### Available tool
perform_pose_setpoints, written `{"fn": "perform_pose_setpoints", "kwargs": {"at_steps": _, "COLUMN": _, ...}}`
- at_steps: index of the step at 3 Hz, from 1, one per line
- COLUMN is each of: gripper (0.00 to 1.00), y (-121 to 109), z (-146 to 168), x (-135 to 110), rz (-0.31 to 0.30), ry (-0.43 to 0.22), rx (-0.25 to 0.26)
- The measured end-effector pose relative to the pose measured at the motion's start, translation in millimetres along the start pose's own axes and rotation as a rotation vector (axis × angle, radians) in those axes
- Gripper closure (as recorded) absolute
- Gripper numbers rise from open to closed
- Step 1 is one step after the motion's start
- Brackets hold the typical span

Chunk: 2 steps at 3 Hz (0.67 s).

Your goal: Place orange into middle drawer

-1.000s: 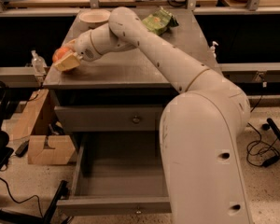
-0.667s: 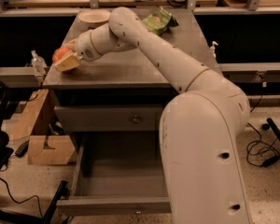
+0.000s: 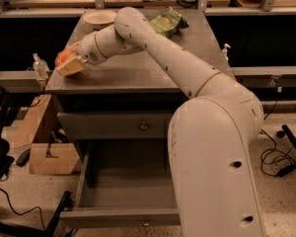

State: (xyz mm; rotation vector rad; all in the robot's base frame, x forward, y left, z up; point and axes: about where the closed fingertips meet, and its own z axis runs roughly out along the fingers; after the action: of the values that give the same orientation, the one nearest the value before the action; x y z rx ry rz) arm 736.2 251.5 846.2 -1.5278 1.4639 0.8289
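Observation:
The orange (image 3: pixel 64 57) is at the left edge of the grey cabinet top (image 3: pixel 138 68), held between my gripper's fingers. My gripper (image 3: pixel 68 62) reaches across the top to its left edge and is shut on the orange. The open drawer (image 3: pixel 123 191) is the lowest one in sight, pulled out wide below the cabinet, its grey tray open with a small knob on its front panel (image 3: pixel 146 223). My arm's bulky base covers the drawer's right part.
A white bowl (image 3: pixel 99 18) and a green snack bag (image 3: pixel 167 21) sit at the back of the top. A knobbed closed drawer front (image 3: pixel 116 126) is above the open drawer. A cardboard box (image 3: pixel 52 157) and cables lie on the floor at left.

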Motion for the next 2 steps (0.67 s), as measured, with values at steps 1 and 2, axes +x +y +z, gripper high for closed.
{"fn": "perform_pose_setpoints", "kwargs": {"at_steps": 1, "gripper": 1.00, "y": 0.0, "z": 0.0, "x": 0.0, "rz": 0.000, "ry": 0.000, "rx": 0.000}}
{"fn": "perform_pose_setpoints", "kwargs": {"at_steps": 2, "gripper": 1.00, "y": 1.1, "z": -1.1, "x": -0.1, "rz": 0.000, "ry": 0.000, "rx": 0.003}}
